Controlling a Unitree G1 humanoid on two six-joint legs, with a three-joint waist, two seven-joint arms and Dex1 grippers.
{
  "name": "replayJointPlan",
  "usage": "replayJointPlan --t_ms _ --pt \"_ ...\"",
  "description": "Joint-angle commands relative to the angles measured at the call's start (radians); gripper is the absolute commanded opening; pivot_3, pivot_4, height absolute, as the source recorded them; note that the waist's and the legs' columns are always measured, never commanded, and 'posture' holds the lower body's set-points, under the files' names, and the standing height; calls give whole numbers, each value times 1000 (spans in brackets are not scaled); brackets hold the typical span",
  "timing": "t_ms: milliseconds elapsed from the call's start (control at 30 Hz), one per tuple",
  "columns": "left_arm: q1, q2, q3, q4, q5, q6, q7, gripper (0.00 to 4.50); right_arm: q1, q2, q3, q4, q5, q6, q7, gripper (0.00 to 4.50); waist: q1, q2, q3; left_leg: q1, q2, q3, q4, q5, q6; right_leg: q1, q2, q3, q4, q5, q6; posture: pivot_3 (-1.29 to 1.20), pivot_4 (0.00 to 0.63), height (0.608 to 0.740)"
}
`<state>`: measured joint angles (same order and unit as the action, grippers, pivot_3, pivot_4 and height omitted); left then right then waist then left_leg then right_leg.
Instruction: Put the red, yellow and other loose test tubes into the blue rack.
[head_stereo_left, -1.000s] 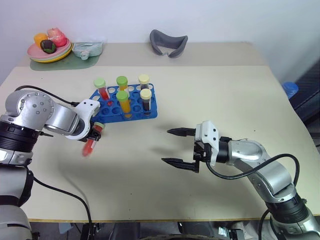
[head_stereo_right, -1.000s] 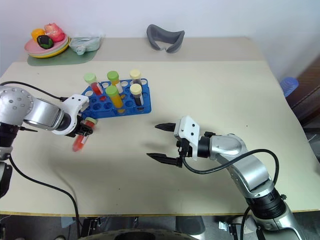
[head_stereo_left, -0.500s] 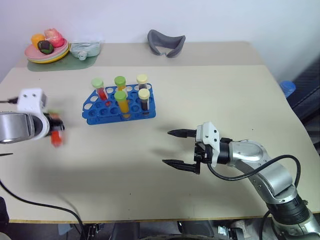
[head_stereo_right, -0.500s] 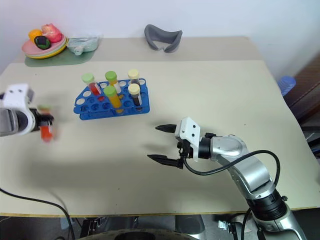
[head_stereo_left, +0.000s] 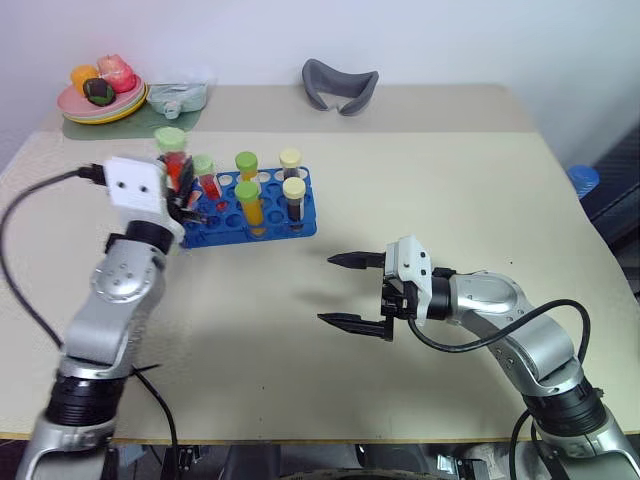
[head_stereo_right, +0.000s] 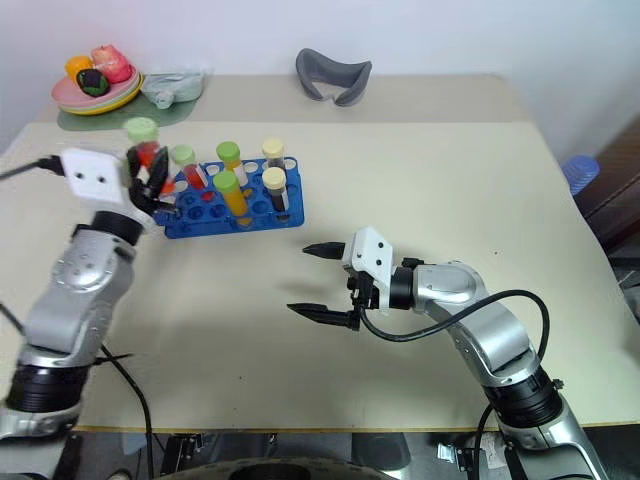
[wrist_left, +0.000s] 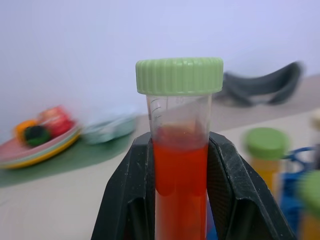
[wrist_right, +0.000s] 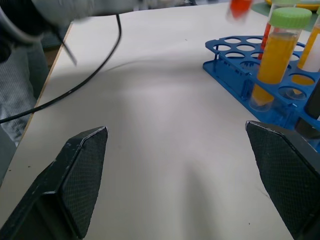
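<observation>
Red tube (wrist_left: 180, 170) clamped upright in my left gripper (wrist_left: 180, 200) — base cut off; right gripper (head_stereo_left: 350, 291) spread wide, empty.

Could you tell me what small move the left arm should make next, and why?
Probably ease the left pincer across over an empty hole at the near-left end of the blue rack, then lower. It is shut on the red tube, held upright with its light-green cap up, above and just left of the rack. Five tubes already stand in the rack, so it should pick a free hole.
</observation>
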<state>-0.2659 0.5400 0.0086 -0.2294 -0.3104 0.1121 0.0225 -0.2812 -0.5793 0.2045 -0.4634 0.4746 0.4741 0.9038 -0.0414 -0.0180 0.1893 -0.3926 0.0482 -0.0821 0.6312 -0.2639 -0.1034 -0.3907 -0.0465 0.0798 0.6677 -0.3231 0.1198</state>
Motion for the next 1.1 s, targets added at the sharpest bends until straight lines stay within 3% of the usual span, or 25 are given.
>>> replayJointPlan --t_ms 33,267,700,1100 --pt "3 -42 8 61 82 -124 -54 786 3 1 -19 -34 0 -11 -11 4500 -1 0 0 0 0 0 0 0 0 0 0 0 0 0 0 0 150 740" --pt "12 -123 70 164 119 -200 -94 786 21 -8 -27 -54 5 -6 -26 4500 0 0 0 0 0 -1 0 0 0 0 0 0 1 0 0 0 150 740" --pt "43 -227 117 139 91 -192 -160 786 13 -14 -32 -46 13 -8 -20 4500 -1 0 0 1 0 -1 1 0 0 1 0 0 1 0 0 0 150 740" --pt "48 -258 122 164 132 -211 -171 786 25 44 -76 -49 96 44 -73 4500 0 0 0 1 0 -1 1 0 0 1 0 0 1 0 0 0 150 740"
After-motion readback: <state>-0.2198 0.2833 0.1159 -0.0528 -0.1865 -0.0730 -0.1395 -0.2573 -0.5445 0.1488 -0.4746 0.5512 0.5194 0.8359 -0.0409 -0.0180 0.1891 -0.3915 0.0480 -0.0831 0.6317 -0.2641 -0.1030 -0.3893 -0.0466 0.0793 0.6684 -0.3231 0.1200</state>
